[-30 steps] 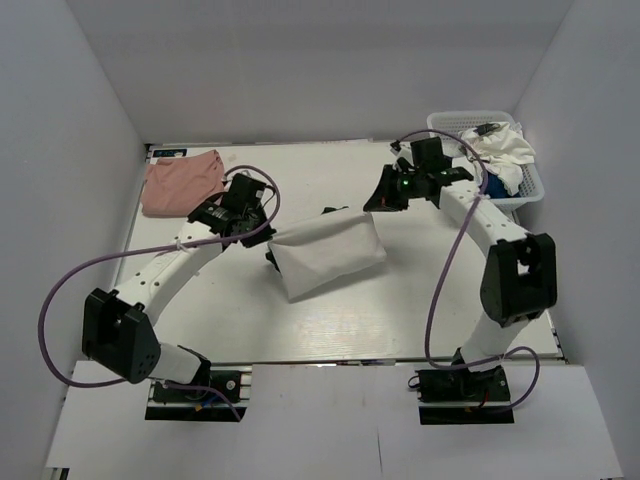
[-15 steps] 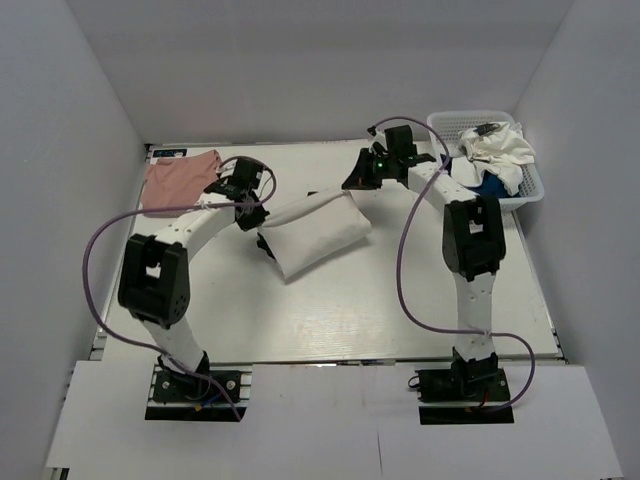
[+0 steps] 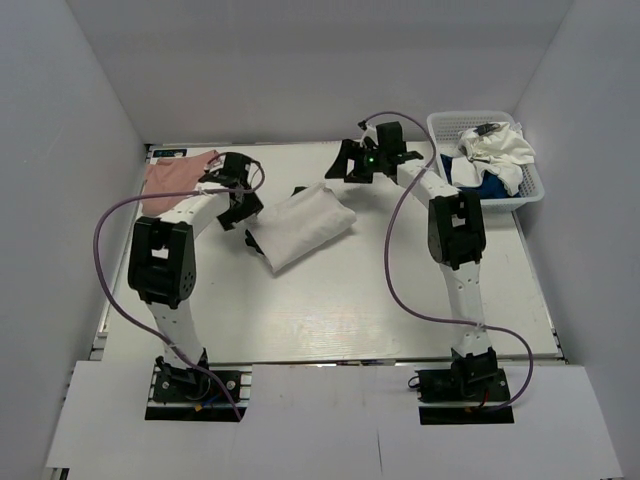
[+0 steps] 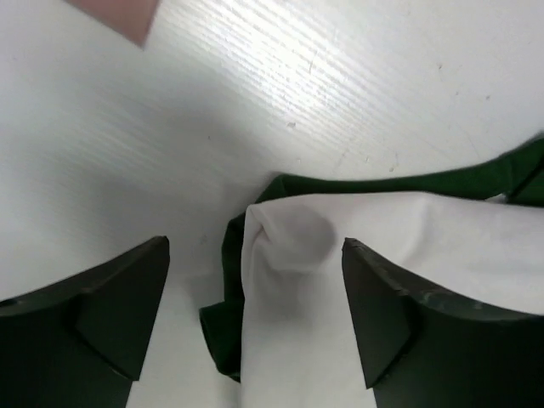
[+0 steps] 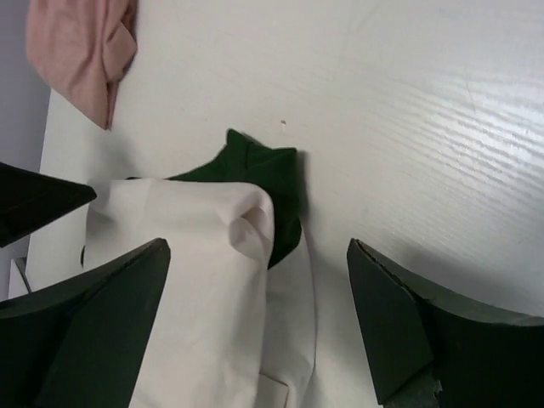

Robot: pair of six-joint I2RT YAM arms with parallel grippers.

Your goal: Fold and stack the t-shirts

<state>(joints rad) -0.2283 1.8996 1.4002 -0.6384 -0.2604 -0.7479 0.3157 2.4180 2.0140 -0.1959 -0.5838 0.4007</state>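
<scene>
Top external view: the white t-shirt with dark green sleeves (image 3: 300, 225) lies folded into a rough rectangle on the table (image 3: 350, 310). It sits a little toward 11 o'clock from the table's middle, with its long axis running from 8 o'clock to 2 o'clock. A scrap of dark sleeve shows at each end.

The left gripper (image 3: 242, 212) is at the bundle's 9 o'clock end. The right gripper (image 3: 342, 165) is just off its 1 o'clock corner.

The salmon-pink t-shirt (image 3: 178, 182) lies flat in the table's 10 o'clock corner, near the left wrist and apart from the folded bundle.

The white lattice basket (image 3: 440, 122) stands at the 2 o'clock corner. It holds a crumpled plain white t-shirt (image 3: 505, 148) with the royal blue t-shirt (image 3: 478, 182) beneath it at 7 o'clock.

Left wrist view: the left gripper (image 4: 255, 255) is released, with its jaws spread wide. A white folded corner (image 4: 289, 238) sits between them, touching neither finger, and green sleeve (image 4: 223, 323) curls under it at 7 o'clock. A pink edge (image 4: 119, 17) shows at 11 o'clock.

Right wrist view: the right gripper (image 5: 257, 251) is also released, jaws wide. The white fold (image 5: 187, 289) runs under the left finger (image 5: 93, 323); I cannot tell whether they touch. The green sleeve (image 5: 263, 170) pokes out at 12 o'clock. The pink shirt (image 5: 81, 51) is at 10 o'clock.

Neither pincer holds cloth.
</scene>
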